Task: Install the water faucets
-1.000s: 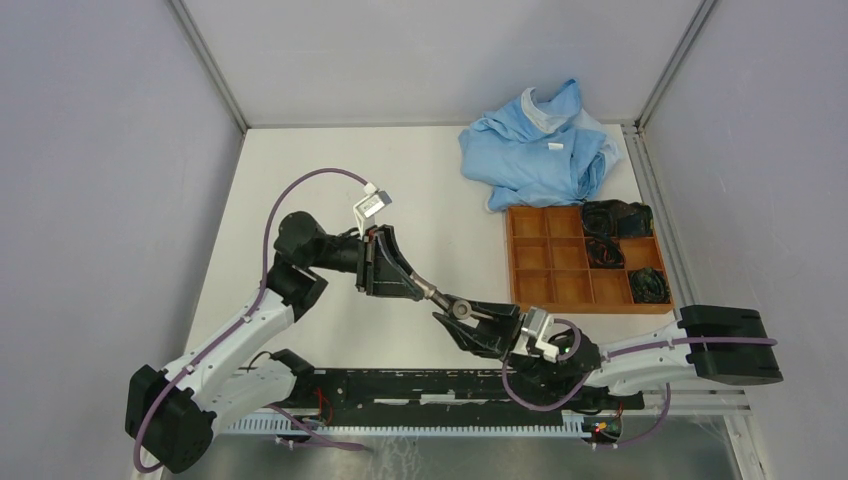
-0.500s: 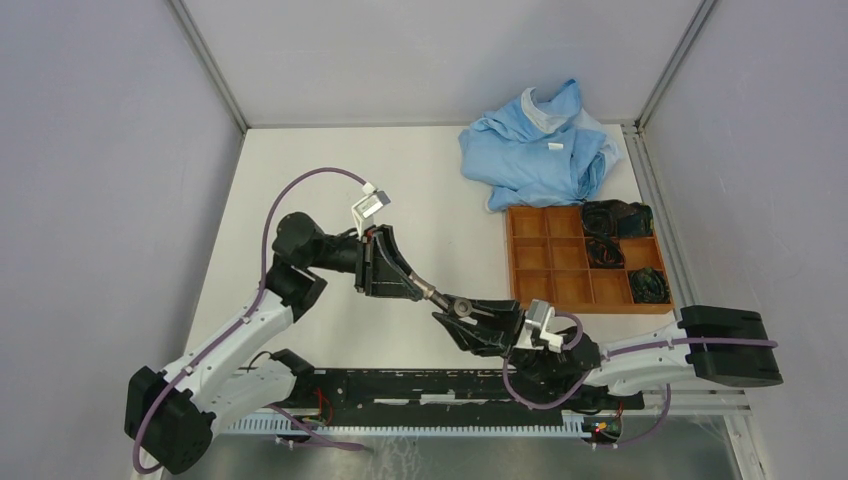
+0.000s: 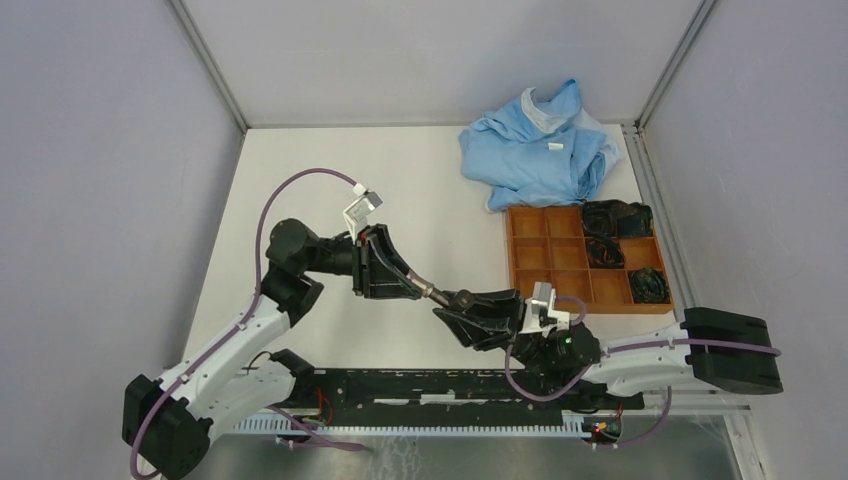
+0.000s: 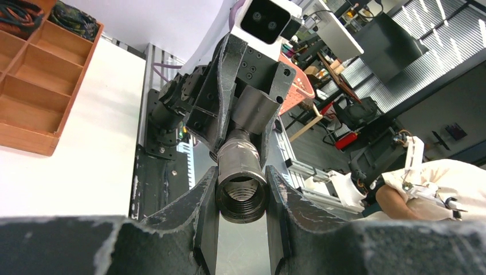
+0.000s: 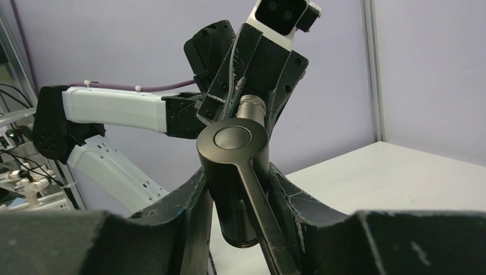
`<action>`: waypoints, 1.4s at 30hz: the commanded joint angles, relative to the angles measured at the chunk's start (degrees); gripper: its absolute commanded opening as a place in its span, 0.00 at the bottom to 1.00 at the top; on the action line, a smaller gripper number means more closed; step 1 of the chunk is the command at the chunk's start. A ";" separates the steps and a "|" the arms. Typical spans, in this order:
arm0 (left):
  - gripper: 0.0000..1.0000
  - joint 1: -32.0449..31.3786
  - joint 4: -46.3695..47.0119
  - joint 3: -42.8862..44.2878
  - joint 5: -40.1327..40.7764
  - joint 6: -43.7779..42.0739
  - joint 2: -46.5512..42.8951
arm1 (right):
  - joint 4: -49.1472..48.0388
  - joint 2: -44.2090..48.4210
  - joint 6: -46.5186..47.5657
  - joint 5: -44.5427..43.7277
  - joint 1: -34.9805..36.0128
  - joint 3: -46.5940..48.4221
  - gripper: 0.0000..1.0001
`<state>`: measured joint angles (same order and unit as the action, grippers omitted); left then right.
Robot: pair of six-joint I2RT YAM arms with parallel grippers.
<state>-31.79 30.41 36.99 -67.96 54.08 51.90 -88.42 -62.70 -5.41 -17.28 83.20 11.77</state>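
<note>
- The left gripper [image 4: 242, 182] is clamped on a stubby dark grey metal threaded fitting [image 4: 241, 197], with one finger on each side of its collar. The fitting's open threaded mouth faces the left wrist camera.
- The right gripper [image 5: 238, 182] is clamped on a dark grey metal faucet body with a round cap and a flat lever [image 5: 232, 140], gripping it across the barrel below the cap.
- Both pieces are held in the air above the white table [image 3: 300, 180], between the two arms and toward the near edge.
- The relation that matters is the fitting's long axis. It runs straight out from the left fingers toward the right gripper, slanting to the near right in the top view.
- The fitting's far end meets the side of the faucet body just under the cap, and the body's barrel stands crosswise to that line.
- The two pieces look to be touching at the joint. How far the thread is engaged cannot be told.
- Neither arm is nearer, since each holds its own half. The coming move is probably a turn about the fitting's axis, so that axis needs to line up with the body's side port. A tilt could cross the thread.
</note>
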 commanded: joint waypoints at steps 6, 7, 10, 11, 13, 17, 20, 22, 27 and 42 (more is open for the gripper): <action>0.02 -3.28 3.22 -0.35 -5.44 -4.53 -1.20 | 3.61 -1.96 -14.53 9.05 -6.89 3.64 0.00; 0.02 -3.31 2.55 -0.20 -5.57 -5.01 -1.30 | 6.58 -1.69 -14.94 9.80 -7.00 4.44 0.00; 0.02 -3.28 -2.55 0.67 -5.58 -9.19 -1.67 | 6.95 -1.94 -18.25 11.65 -8.15 4.52 0.00; 0.02 -3.30 -4.03 0.97 -5.33 -10.76 -1.88 | 7.13 -2.14 -19.79 12.17 -8.77 4.58 0.00; 0.02 -3.33 -5.22 0.90 -4.55 -12.52 -2.57 | 7.64 -2.00 -22.47 12.16 -9.71 4.54 0.00; 0.02 -3.29 -5.55 0.18 -2.46 -14.81 -4.09 | 8.79 -1.98 -28.36 11.96 -11.57 4.66 0.00; 0.02 -3.34 -5.40 -0.52 -1.55 -15.79 -4.89 | 8.35 -2.17 -32.92 11.68 -12.68 4.50 0.00; 0.02 -3.29 -4.82 -0.83 -1.09 -15.82 -5.09 | 7.84 -2.43 -34.56 11.13 -12.97 4.40 0.00; 0.02 -3.28 -1.90 -2.85 1.87 -15.96 -6.74 | 8.73 -2.98 -38.15 9.12 -13.23 4.63 0.00; 0.02 -3.31 0.65 -9.72 10.12 -24.43 -15.36 | 4.94 -7.47 -54.67 12.20 -16.63 5.36 0.00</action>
<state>-32.01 27.53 29.34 -56.01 33.52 38.96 -83.53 -67.16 -53.74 -5.15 67.94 13.10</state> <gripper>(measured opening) 0.377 0.399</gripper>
